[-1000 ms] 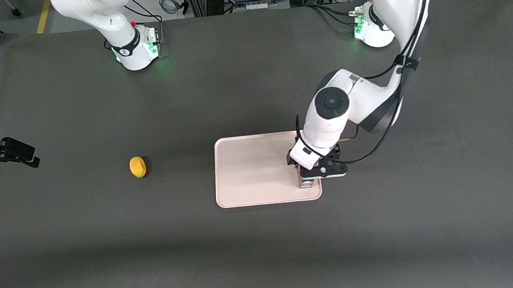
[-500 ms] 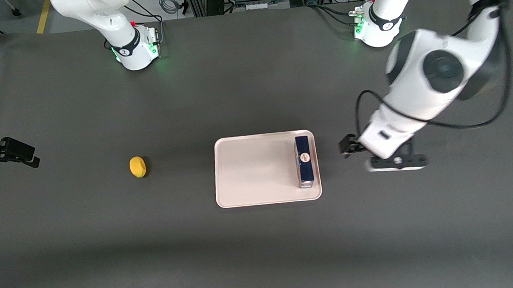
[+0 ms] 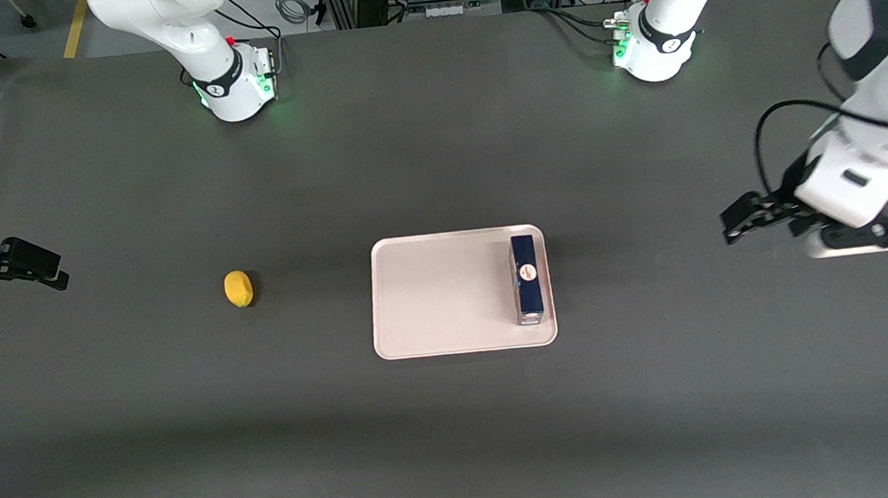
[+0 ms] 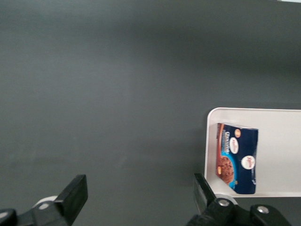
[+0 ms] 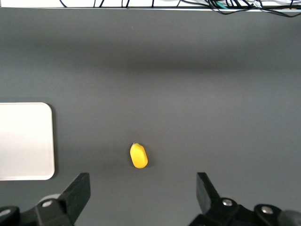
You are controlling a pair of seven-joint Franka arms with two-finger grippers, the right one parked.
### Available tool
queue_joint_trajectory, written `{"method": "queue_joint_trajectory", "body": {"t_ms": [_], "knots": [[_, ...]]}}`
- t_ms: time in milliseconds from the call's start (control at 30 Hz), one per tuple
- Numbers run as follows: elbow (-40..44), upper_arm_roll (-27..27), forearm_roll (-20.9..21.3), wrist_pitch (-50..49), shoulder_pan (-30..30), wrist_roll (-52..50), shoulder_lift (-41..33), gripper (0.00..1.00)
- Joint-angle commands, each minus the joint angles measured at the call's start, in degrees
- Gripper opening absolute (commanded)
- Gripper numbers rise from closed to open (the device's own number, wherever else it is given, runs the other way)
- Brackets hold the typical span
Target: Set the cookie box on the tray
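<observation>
At the working arm's end of the table: the gripper (image 4: 136, 207) is hanging over bare dark mat, well apart from the tray.
Fingers: the fingers (image 4: 75, 193) are standing wide apart and holding nothing, a spread that reads as a release already made.
Gripper in front view: the gripper (image 3: 754, 215) is showing as a dark clamp under the white wrist, near the table's edge.
Cookie box: the cookie box (image 3: 527, 279) is standing on its long narrow side inside the tray, its long side running along the rim nearest the working arm, logo face up; the wrist view is showing the cookie box (image 4: 237, 157) just inside that rim.
Tray: the tray (image 3: 439, 296) is sitting mid-table, the rest of its floor bare.
Why so: the box is resting unaided, so the task looks done and the arm seems to be clearing off.
Yellow object: the small yellow object (image 3: 238, 288) is lying toward the parked arm's end, untouched.
Change: a second ago the gripper was down over the box on the tray; half a second ago it was just beside the tray; now it is much farther off, while box and tray are staying put.
</observation>
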Motion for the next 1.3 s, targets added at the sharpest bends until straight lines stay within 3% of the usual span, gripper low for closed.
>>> {"method": "queue_joint_trajectory", "body": {"t_ms": [0, 467, 1267], "knots": [[-4.1, 0.4, -0.3, -1.2, 3.0, 3.4, -5.4, 1.00], [-13.2, 2.3, 0.0, -0.4, 6.1, 17.2, -14.8, 1.00], [-11.3, 2.9, 0.0, -3.8, 5.9, 17.3, -14.2, 1.00]]}}
